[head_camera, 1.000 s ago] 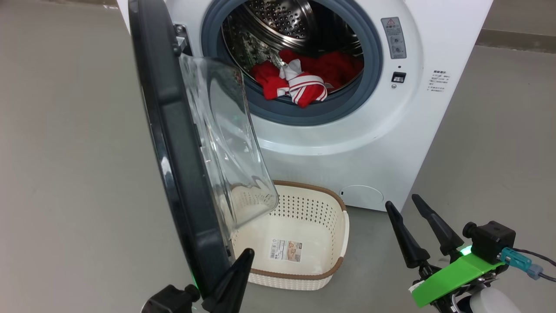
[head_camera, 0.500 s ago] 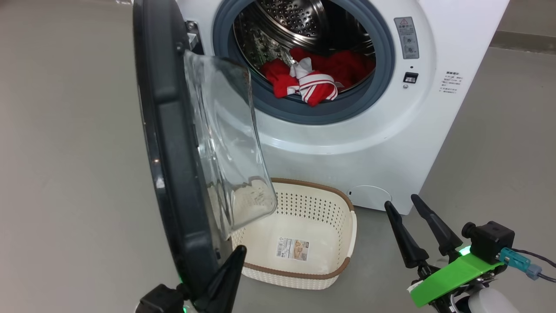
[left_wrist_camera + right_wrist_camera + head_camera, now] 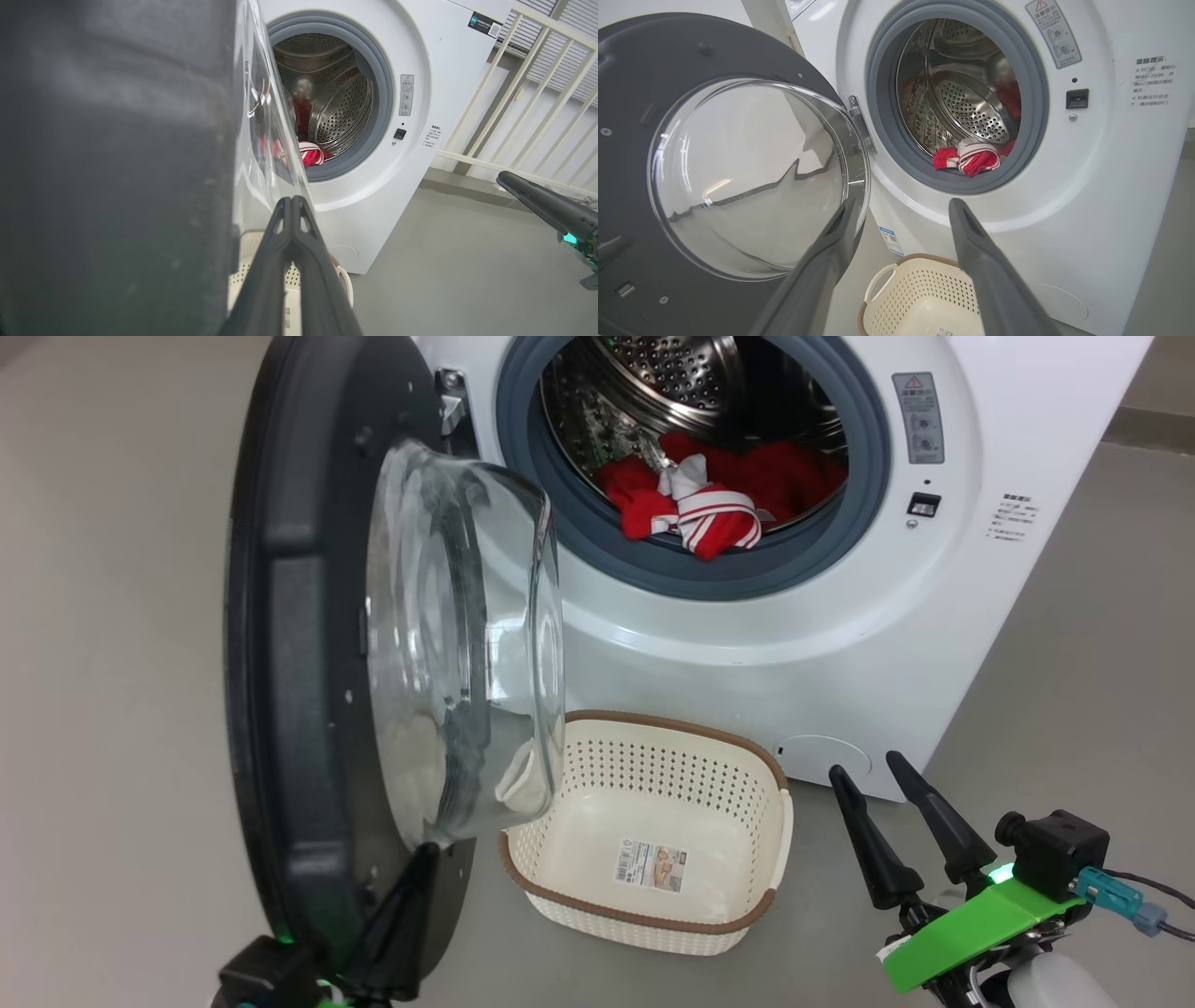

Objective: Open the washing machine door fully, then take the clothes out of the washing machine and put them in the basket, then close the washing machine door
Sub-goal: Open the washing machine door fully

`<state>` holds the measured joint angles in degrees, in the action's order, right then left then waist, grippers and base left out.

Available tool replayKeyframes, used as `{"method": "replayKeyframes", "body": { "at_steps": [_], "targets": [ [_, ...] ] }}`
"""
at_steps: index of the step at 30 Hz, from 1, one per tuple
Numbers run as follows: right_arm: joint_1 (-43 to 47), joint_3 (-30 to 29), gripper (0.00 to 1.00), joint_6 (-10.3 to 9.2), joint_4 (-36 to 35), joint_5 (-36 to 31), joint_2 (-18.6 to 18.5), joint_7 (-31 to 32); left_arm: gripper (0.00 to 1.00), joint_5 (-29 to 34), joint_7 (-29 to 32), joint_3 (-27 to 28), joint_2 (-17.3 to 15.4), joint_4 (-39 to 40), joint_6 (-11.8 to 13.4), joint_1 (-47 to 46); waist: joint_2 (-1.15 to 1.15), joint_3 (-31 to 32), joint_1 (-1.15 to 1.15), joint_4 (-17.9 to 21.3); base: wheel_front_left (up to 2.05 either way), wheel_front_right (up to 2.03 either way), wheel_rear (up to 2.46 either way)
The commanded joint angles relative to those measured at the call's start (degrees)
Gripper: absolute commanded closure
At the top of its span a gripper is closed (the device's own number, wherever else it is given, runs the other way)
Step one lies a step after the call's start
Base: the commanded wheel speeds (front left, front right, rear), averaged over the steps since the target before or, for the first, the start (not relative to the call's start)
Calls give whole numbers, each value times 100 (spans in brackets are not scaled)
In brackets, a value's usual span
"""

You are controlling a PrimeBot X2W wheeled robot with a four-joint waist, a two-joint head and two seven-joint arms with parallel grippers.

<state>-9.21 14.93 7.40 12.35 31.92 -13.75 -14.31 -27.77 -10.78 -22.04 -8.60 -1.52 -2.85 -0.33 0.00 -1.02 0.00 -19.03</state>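
Note:
The washing machine [image 3: 840, 644] stands with its door [image 3: 299, 644] swung out to the left, the clear glass bowl [image 3: 457, 644] facing the drum. Red clothes [image 3: 719, 499] with a striped band lie at the drum's front lip, also in the right wrist view as clothes [image 3: 971, 158]. The cream basket [image 3: 644, 917] sits on the floor below the opening, holding nothing. My left gripper [image 3: 411, 868] is shut, its fingers pressed against the door's inner lower edge; in the left wrist view, the left gripper [image 3: 292, 200] rises beside the door [image 3: 117, 163]. My right gripper [image 3: 863, 763] hangs open right of the basket.
Grey floor [image 3: 1074, 663] spreads around the machine. A white railing [image 3: 537, 93] stands behind the machine on its right side. The open door overhangs the basket's left end [image 3: 878, 280].
The door has swung wider to the left, showing more of its inner face, and my left gripper has moved left with it. The camera has shifted. My right gripper has held still.

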Motion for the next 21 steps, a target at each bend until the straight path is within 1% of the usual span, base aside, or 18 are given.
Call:
{"method": "replayKeyframes", "body": {
  "at_steps": [1, 7, 15, 21],
  "targets": [
    [-37, 91, 0, 9, -142, 24, -3, -69, 100, -58, -84, 349, -165, 89, 115, -270, 0, -17, 0, -42, 0, 0, 0],
    [-58, 100, 0, 9, -136, 31, 4, -69, 100, -119, -54, 582, -308, 41, 236, -352, 0, -46, 0, -165, 0, 0, 0],
    [-74, 91, 0, 9, -142, 17, 24, -69, 100, -209, 135, 883, -526, -57, 434, -476, 0, -87, 0, -279, 0, 0, 0],
    [-104, 81, 0, 9, -152, 4, 22, -69, 100, -293, 244, 1077, -705, -152, 485, -611, 0, -175, 0, -363, 0, 0, 0]
  ]
}}
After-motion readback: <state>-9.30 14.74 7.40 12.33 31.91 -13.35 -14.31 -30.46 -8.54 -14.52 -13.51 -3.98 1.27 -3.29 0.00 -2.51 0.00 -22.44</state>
